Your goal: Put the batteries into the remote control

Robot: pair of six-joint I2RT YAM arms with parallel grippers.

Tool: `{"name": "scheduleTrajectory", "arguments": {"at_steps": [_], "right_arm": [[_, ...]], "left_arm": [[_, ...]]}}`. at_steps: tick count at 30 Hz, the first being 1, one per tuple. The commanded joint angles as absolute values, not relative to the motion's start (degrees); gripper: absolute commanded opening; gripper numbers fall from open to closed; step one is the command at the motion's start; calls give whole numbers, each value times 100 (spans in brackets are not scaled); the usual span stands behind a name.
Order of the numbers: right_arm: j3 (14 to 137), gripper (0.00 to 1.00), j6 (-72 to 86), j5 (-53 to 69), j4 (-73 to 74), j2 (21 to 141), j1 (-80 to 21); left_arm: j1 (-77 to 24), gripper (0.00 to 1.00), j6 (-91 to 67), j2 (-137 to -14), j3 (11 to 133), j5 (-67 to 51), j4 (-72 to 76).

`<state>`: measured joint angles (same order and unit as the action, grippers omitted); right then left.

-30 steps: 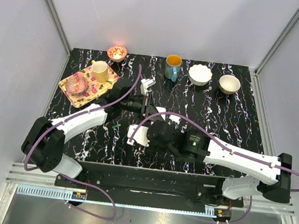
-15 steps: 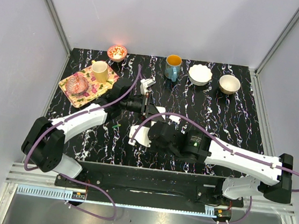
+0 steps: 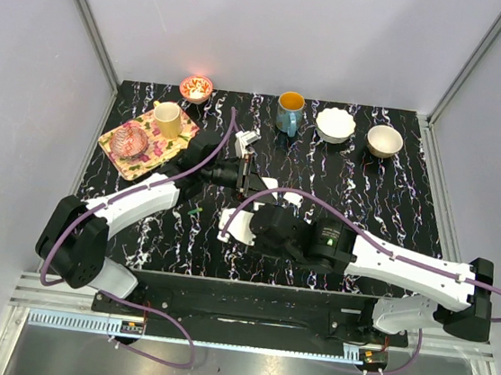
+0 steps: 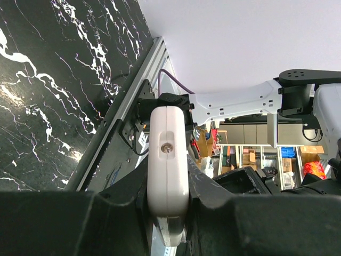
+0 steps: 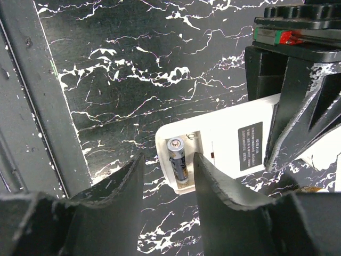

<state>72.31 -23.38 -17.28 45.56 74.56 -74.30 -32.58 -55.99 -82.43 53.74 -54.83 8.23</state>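
The right gripper (image 5: 168, 160) hangs spread over the remote control (image 5: 224, 144), straddling its open compartment (image 5: 186, 140), where one battery (image 5: 177, 158) lies. The left gripper (image 4: 168, 184) pinches the remote's other end above the table (image 5: 133, 64). A mug (image 3: 288, 112) and bowls (image 3: 335, 125) stand well apart.

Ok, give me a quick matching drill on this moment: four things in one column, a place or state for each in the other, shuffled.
Things:
1. remote control
2. battery
3. right end effector
4. cream mug

Places or states:
A. open, fingers apart
B. standing on the patterned tray
C. clamped by the left end effector
D. lying in the open compartment

Pairs: 1-C, 2-D, 3-A, 4-B.
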Motion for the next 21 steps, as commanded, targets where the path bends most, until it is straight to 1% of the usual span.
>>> {"name": "scheduleTrajectory", "arguments": {"at_steps": [1,21], "right_arm": [[7304,48,-2311,-1995,4465,7216,-7436],[7356,61,-2189,-2092,4175,7058,-7322]], "left_arm": [[-3322,0,-5669,-8130,5335,-5713,1107],[-3349,0,-5669,-8218,5230,-5695,1213]]}}
